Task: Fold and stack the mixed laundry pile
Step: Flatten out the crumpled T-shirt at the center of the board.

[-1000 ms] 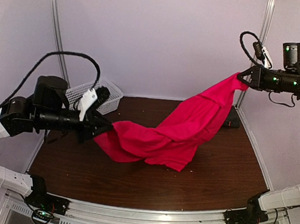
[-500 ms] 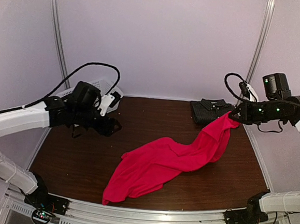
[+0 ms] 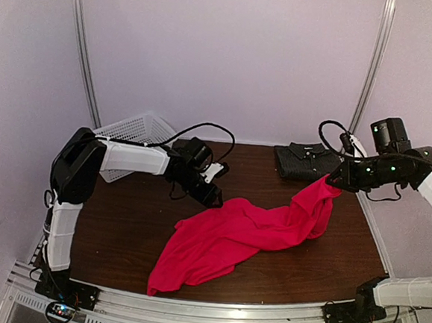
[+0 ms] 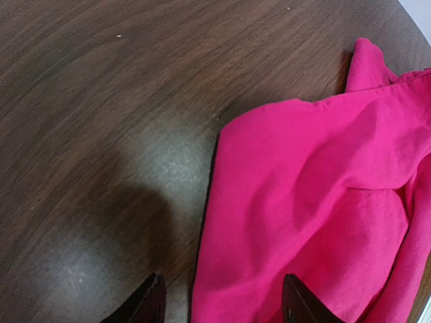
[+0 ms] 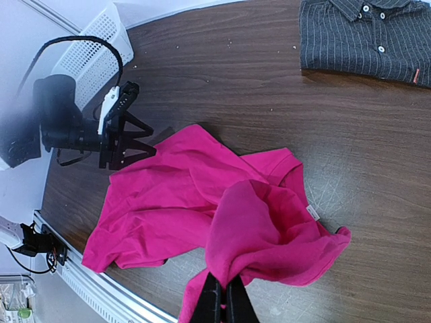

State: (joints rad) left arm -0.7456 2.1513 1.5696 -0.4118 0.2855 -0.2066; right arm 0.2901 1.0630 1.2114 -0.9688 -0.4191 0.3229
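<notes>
Laundry looks about half dealt with from where I stand. The dark pinstriped shirt (image 3: 304, 159) lies at the far right of the table (image 3: 113, 236), folded into a tidy rectangle with collar and buttons facing up, and I would call that one finished. The red T-shirt (image 3: 225, 241) is nowhere near that state. It sprawls across the middle of the table in a long rumpled diagonal, bunched and creased, its near end reaching toward the front edge and its far end lifted off the wood. That raised end hangs from the right gripper (image 5: 226, 299), whose jaws are pinched tight together on a fold of the red cloth, just in front of the folded shirt and not touching it. The left gripper (image 4: 223, 291) hovers low at the opposite, upper-left edge of the T-shirt with its jaws standing well apart. The cloth's border lies beneath the gap, but nothing is caught between the fingers. A white lattice basket (image 3: 132, 132) sits tilted in the far left corner, away from both garments. What is left, as I judge it, is the larger share: spreading the red shirt flat, folding it, and setting it on the dark one to make the stack.
</notes>
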